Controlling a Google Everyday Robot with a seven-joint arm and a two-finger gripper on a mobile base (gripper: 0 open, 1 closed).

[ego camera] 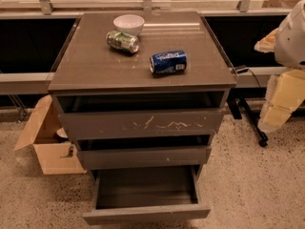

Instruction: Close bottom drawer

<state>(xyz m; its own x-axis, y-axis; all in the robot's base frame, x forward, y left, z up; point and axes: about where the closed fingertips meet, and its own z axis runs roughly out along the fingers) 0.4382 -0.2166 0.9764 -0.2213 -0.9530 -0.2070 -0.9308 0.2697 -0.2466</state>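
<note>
The bottom drawer (pixel 145 213) of a dark grey-brown cabinet stands pulled far out, its wide shallow box open and empty and its plain low front panel near the lower edge of the view. Above it, the middle drawer (pixel 143 156) with a tiny white speck and the top drawer (pixel 140 124) with white scratches each stick out slightly. Part of my white and cream arm (pixel 286 66) shows at the right edge, well away from the cabinet. My gripper is in view.
On the cabinet top (pixel 90 66) lie a white bowl (pixel 128 24), a green can (pixel 123 41) on its side and a blue can (pixel 167 62) on its side. An open cardboard box (pixel 47 142) sits on the floor to the left. A wheeled stand base (pixel 250 120) is on the right.
</note>
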